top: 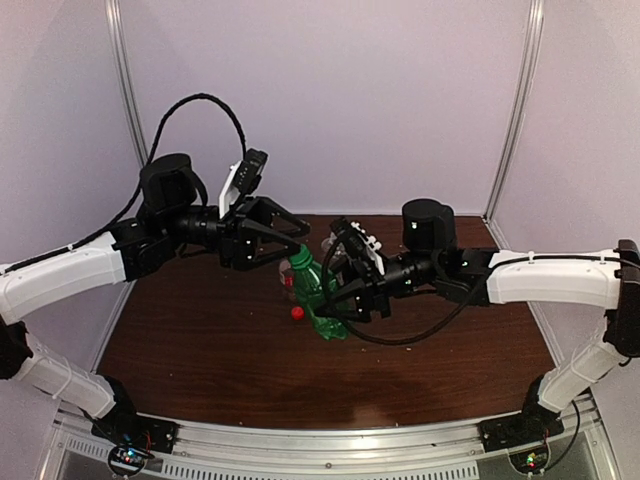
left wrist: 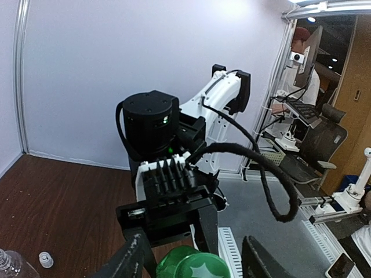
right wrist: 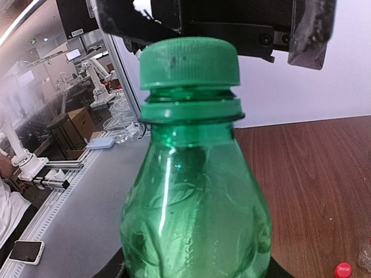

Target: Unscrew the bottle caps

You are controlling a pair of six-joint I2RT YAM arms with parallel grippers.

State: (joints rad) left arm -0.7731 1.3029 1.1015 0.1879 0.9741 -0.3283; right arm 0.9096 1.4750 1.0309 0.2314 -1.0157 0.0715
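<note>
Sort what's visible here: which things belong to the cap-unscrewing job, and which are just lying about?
Job: green bottle, green cap on, in the right gripper; left gripper open over the cap; loose red cap; loose white cap; clear bottle.
Lying about: phone and office chair, both beyond the table.

Open tabletop (top: 200, 370) up front; green bottle (top: 308, 277), left end effector (top: 298, 245), right end effector (top: 337, 303) mid-table.

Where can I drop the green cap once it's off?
Bare wood along the near edge of the table, in front of the red cap, and on the left side. Crowded mid-table: green bottle, left gripper, right gripper.
</note>
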